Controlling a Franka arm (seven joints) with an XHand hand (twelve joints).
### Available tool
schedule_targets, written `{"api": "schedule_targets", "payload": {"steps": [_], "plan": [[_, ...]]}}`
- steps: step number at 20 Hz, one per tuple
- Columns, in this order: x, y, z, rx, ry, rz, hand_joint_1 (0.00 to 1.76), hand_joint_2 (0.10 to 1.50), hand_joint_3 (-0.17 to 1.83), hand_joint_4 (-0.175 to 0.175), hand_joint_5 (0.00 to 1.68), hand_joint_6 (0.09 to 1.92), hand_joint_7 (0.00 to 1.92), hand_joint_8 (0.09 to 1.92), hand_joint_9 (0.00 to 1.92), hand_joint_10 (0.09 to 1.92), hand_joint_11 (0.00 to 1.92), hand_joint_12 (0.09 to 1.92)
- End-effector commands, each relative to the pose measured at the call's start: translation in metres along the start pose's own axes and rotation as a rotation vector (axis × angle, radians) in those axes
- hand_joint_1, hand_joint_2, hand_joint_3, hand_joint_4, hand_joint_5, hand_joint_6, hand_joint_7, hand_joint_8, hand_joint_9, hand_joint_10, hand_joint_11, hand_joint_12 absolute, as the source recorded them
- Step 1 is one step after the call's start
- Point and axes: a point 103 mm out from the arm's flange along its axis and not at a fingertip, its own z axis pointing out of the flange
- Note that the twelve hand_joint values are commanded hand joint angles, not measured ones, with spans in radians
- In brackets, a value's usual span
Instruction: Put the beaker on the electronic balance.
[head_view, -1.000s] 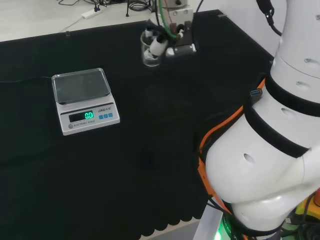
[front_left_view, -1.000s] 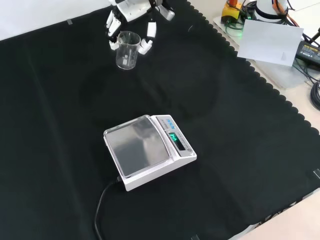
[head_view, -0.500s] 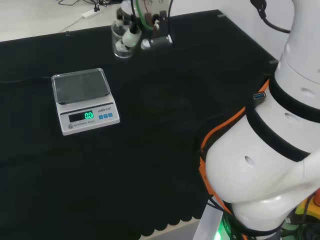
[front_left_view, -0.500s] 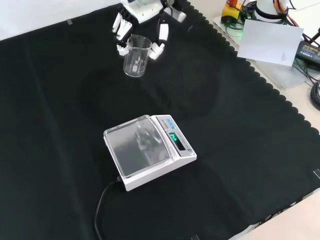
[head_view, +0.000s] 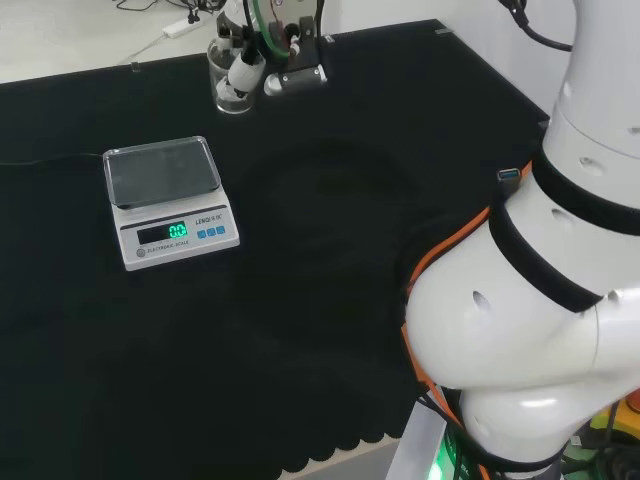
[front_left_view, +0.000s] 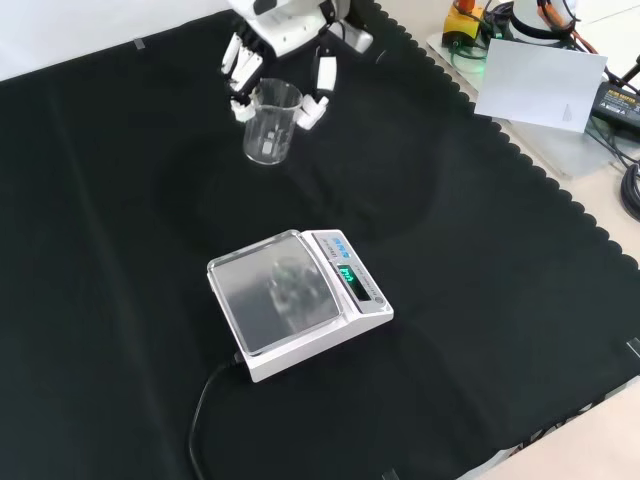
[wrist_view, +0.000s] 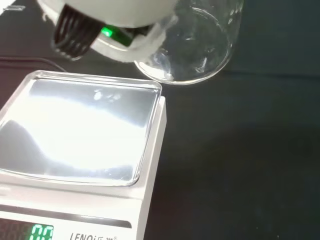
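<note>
Above black cloth, hand (front_left_view: 285, 25) gripping beaker (front_left_view: 270, 122), wrist view's balance (wrist_view: 85, 150) bare

The arm (head_view: 560, 300) is all glossy white, chunky rounded links with black bands at the joints and a few small dark screw holes in the shell. An orange cable (head_view: 440, 255) snakes along the lower link, and there's a little blue plug (head_view: 510, 176) by one joint. A green light glows down at the base. The hand (front_left_view: 280, 40) is white with black parts, white fingertips (front_left_view: 312, 112), green and black wires running into it, plus a tiny green LED near the palm in the wrist view.
</note>
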Motion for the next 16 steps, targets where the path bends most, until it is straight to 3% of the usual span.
{"api": "schedule_targets", "payload": {"steps": [1, 10, 16], "plan": [[0.125, 0.034, 0.043, 0.083, -0.068, -0.117, 1.11, 0.60, 0.70, -0.067, 0.65, 1.07, 0.90, 0.75, 1.08, 0.60, 0.78, 1.23], [0.175, 0.049, 0.054, 0.104, -0.097, -0.156, 1.11, 0.60, 0.70, -0.067, 0.66, 1.07, 0.90, 0.75, 1.09, 0.60, 0.78, 1.23], [0.185, 0.062, 0.059, 0.103, -0.106, -0.164, 1.11, 0.60, 0.71, -0.068, 0.66, 1.07, 0.90, 0.75, 1.09, 0.60, 0.78, 1.23]]}}
